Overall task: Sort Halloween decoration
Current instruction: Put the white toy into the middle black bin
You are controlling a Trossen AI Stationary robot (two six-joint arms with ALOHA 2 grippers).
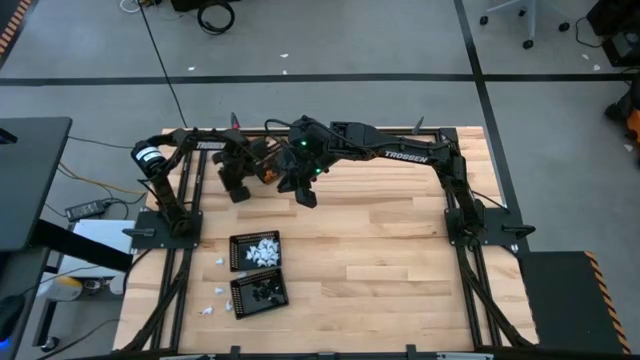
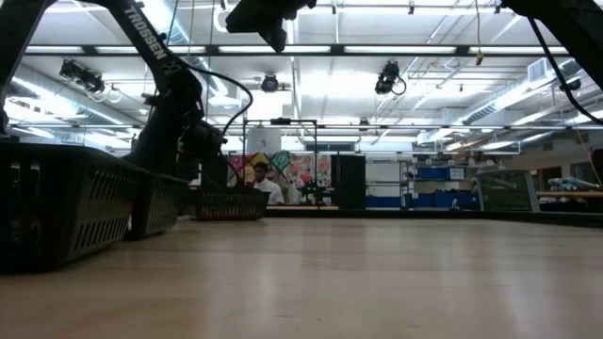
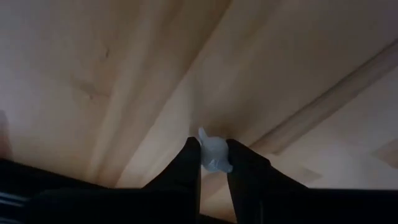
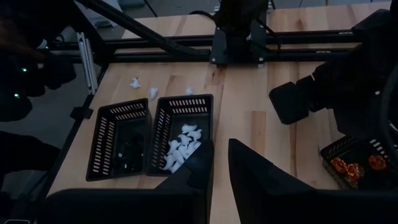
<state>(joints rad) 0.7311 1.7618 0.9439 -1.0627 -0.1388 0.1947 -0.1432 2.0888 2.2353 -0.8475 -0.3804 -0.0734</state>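
Observation:
A small white piece (image 3: 213,155) of the Halloween decoration sits between the fingertips of my left gripper (image 3: 213,148), which points steeply down over the table's far left (image 1: 238,190). My right gripper (image 4: 219,149) hangs high over the far middle (image 1: 305,195), its fingers slightly apart with nothing between them. One black mesh basket (image 1: 255,250) holds white pieces (image 4: 181,146). A second basket (image 1: 260,292) holds black pieces, and a third (image 4: 351,165) holds orange ones. Loose white pieces (image 1: 220,262) lie on the wood beside the baskets. My left gripper pinches the white piece (image 3: 215,163) between its two fingertips, coming from above and pointing down. The piece's pointed top (image 3: 203,132) sticks out past the fingers. Whether it is clear of the wood below, I cannot tell.
The wooden table (image 1: 380,260) has bare boards from the middle to its right side. The black frame rails (image 1: 170,290) run along its left edge. In the low view the baskets (image 2: 66,212) stand on the picture's left. A person sits far back in the room (image 2: 264,184).

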